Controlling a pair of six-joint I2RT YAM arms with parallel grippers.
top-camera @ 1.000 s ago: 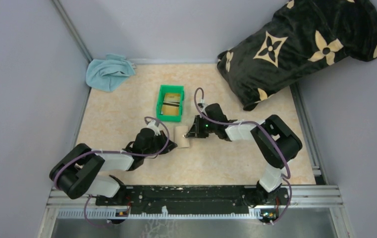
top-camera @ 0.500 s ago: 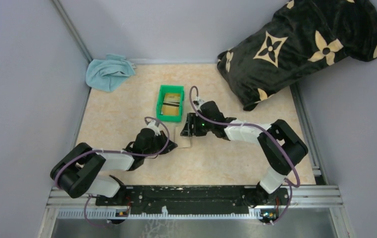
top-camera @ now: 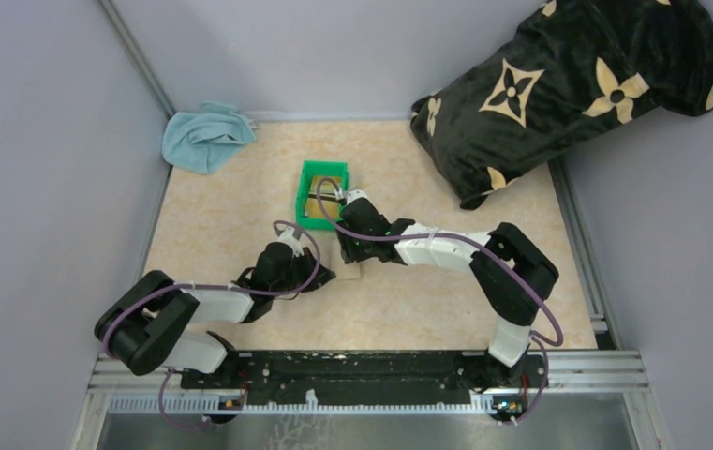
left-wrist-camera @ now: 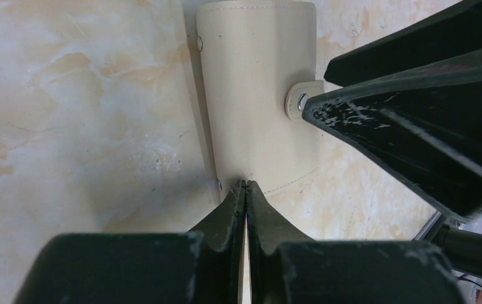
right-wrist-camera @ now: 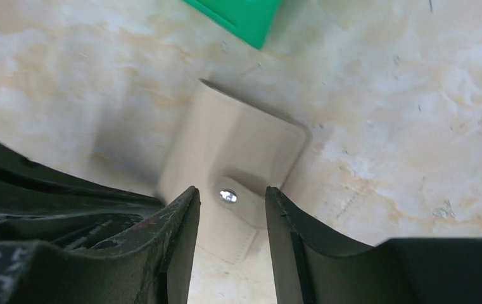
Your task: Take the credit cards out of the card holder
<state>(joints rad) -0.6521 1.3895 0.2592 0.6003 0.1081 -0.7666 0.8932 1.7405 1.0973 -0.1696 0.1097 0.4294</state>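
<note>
In green bin (top-camera: pixel 304 193): tan card (top-camera: pixel 319 212) | card holder (left-wrist-camera: pixel 257 95): just beside bin

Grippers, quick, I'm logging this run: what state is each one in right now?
Left gripper: closed, tips at the card holder edge; whether it pinches it cannot be told.
Right gripper: open over the card holder, holding nothing.

Tan card holder (left-wrist-camera: pixel 257 95) lies flat, its snap tab (left-wrist-camera: pixel 299 101) seemingly fastened.
</note>
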